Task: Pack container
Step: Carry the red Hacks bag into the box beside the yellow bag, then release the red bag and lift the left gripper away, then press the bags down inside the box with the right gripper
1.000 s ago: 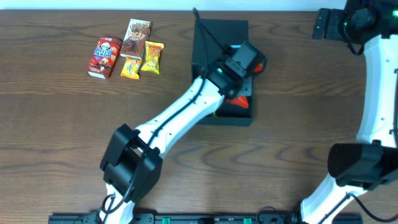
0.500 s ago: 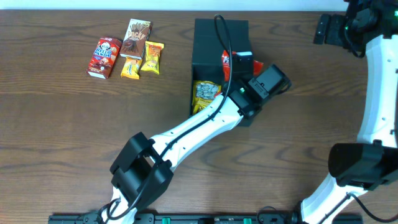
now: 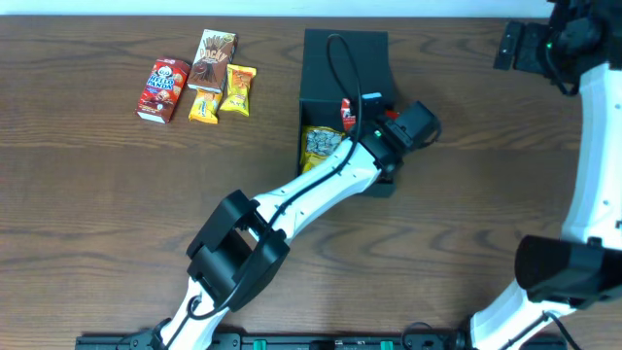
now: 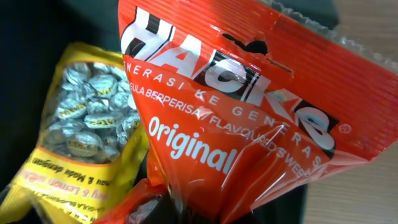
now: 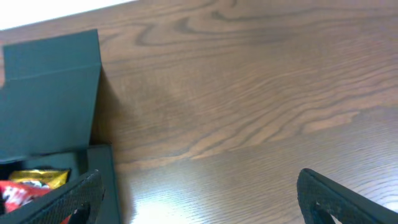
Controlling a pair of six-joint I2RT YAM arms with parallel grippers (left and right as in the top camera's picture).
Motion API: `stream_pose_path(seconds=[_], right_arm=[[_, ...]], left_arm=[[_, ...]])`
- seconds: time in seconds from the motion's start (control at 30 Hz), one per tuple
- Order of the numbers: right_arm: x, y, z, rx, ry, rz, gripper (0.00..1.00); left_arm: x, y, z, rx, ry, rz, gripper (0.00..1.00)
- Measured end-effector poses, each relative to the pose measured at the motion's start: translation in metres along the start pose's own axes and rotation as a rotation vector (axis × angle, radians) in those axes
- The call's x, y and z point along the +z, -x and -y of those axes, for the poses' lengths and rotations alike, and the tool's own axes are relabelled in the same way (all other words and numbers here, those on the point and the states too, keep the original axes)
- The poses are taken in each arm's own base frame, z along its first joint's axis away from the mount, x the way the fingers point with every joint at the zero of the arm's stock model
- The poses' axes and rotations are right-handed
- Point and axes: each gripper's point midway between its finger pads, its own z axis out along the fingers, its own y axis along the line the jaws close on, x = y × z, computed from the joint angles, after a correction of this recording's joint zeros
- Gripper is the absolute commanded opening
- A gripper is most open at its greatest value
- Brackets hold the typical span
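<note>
The black container (image 3: 345,58) lies open at the table's back middle, its flap lid raised at the far side. Inside it a yellow sweets packet (image 3: 320,148) rests at the left. My left gripper (image 3: 374,119) hangs over the container's right part, shut on the middle of a red Hacks packet (image 3: 348,112). In the left wrist view the red packet (image 4: 236,118) fills the frame, pinched at my left gripper (image 4: 196,214), with the yellow packet (image 4: 81,130) beside it. My right gripper (image 5: 199,205) stands open over bare wood, right of the container (image 5: 50,93).
Several snack packets lie in a group at the back left: a red box (image 3: 160,89), a brown packet (image 3: 212,58) and two small yellow ones (image 3: 204,105). My right arm (image 3: 593,126) rises along the right edge. The left arm crosses the table's middle.
My left gripper has swung to the right off the container's middle, then slightly back, uncovering the yellow packet. The red packet stays in its grip. The right gripper has barely moved.
</note>
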Motion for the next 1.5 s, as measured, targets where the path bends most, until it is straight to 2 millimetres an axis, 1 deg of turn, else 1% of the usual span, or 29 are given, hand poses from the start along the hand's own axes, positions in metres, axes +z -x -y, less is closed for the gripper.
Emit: stream_pose_path(seconds=[0.1, 0.23, 0.27, 0.3, 0.33, 0.37, 0.4, 0.43, 0.5, 0.6, 0.67, 0.73, 0.77, 0.8, 0.83, 0.87, 0.9, 0.97, 1.0, 1.03, 1.07, 1.13, 1.2, 1.23, 1.3, 1.37, 1.43, 1.5], right_arm=[[-0.012, 0.002, 0.001, 0.001, 0.000, 0.026, 0.99], [-0.013, 0.002, 0.001, 0.002, -0.001, 0.028, 0.99], [-0.013, 0.002, 0.001, 0.002, -0.001, 0.028, 0.99], [-0.013, 0.002, 0.001, 0.002, -0.001, 0.028, 0.99], [-0.013, 0.002, 0.001, 0.002, -0.001, 0.028, 0.99], [-0.013, 0.002, 0.001, 0.002, -0.001, 0.028, 0.99], [-0.013, 0.002, 0.001, 0.002, -0.001, 0.028, 0.99], [-0.013, 0.002, 0.001, 0.002, -0.001, 0.028, 0.99], [-0.013, 0.002, 0.001, 0.002, -0.001, 0.028, 0.99], [-0.013, 0.002, 0.001, 0.002, -0.001, 0.028, 0.99], [-0.013, 0.003, 0.002, 0.003, -0.001, 0.030, 0.99], [-0.013, 0.004, 0.003, 0.005, -0.002, 0.035, 0.99], [-0.013, 0.005, 0.004, 0.008, -0.004, 0.038, 0.97], [-0.013, 0.006, 0.006, 0.011, -0.006, 0.041, 0.91], [-0.013, 0.006, 0.008, 0.014, -0.008, 0.043, 0.83], [-0.013, 0.007, 0.011, 0.025, -0.012, 0.045, 0.64], [-0.013, 0.007, 0.015, 0.036, -0.017, 0.046, 0.42], [-0.012, 0.008, 0.020, 0.051, -0.013, 0.045, 0.13], [-0.012, 0.007, 0.019, 0.055, 0.011, 0.041, 0.06], [-0.010, 0.005, 0.012, 0.064, 0.049, 0.032, 0.02], [-0.008, 0.004, 0.007, 0.054, 0.072, 0.025, 0.01], [0.005, -0.007, -0.011, 0.036, 0.120, -0.011, 0.01], [0.025, -0.026, -0.038, -0.008, 0.175, -0.070, 0.01], [0.035, -0.040, -0.055, -0.035, 0.207, -0.116, 0.02], [0.050, -0.059, -0.085, -0.103, 0.260, -0.157, 0.02], [0.060, -0.089, -0.120, -0.188, 0.313, -0.218, 0.01], [0.063, -0.116, -0.149, -0.262, 0.359, -0.267, 0.02], [0.065, -0.139, -0.173, -0.322, 0.398, -0.303, 0.02]], left_arm=[[0.015, -0.010, -0.003, 0.000, 0.013, -0.042, 0.06], [0.023, -0.018, -0.001, 0.013, 0.011, -0.069, 0.06], [0.023, -0.019, 0.001, 0.016, 0.004, -0.073, 0.11], [0.023, -0.019, 0.002, 0.022, -0.005, -0.075, 0.33], [0.023, -0.019, 0.003, 0.030, -0.009, -0.077, 0.52], [0.023, -0.020, 0.004, 0.032, -0.011, -0.081, 0.74], [0.023, -0.020, 0.004, 0.039, -0.013, -0.082, 0.94], [0.023, -0.020, 0.004, 0.049, -0.014, -0.083, 0.98], [0.023, -0.021, 0.004, 0.062, -0.015, -0.085, 0.95], [0.022, -0.019, 0.003, 0.095, -0.017, -0.082, 0.95], [0.019, -0.014, 0.002, 0.113, -0.017, -0.071, 0.95], [0.012, -0.004, -0.001, 0.122, -0.014, -0.041, 0.95], [0.004, 0.005, -0.004, 0.124, -0.010, -0.017, 0.95], [-0.006, 0.015, -0.008, 0.120, -0.004, 0.011, 0.95], [-0.015, 0.025, -0.014, 0.112, 0.004, 0.034, 0.95], [-0.029, 0.039, -0.022, 0.097, 0.013, 0.066, 0.95], [-0.044, 0.055, -0.032, 0.075, 0.021, 0.102, 0.95], [-0.068, 0.084, -0.055, 0.026, 0.037, 0.154, 0.95], [-0.084, 0.109, -0.077, -0.030, 0.050, 0.194, 0.95], [-0.095, 0.131, -0.103, -0.088, 0.071, 0.222, 0.95], [-0.099, 0.142, -0.120, -0.123, 0.087, 0.235, 0.95], [-0.099, 0.162, -0.159, -0.203, 0.124, 0.235, 0.95], [-0.094, 0.174, -0.189, -0.267, 0.144, 0.220, 0.95], [-0.091, 0.179, -0.206, -0.304, 0.151, 0.207, 0.95], [-0.087, 0.186, -0.230, -0.355, 0.158, 0.189, 0.95], [-0.085, 0.190, -0.257, -0.410, 0.176, 0.166, 0.95], [-0.083, 0.189, -0.281, -0.453, 0.197, 0.140, 0.95], [-0.083, 0.189, -0.303, -0.492, 0.217, 0.119, 0.95]])
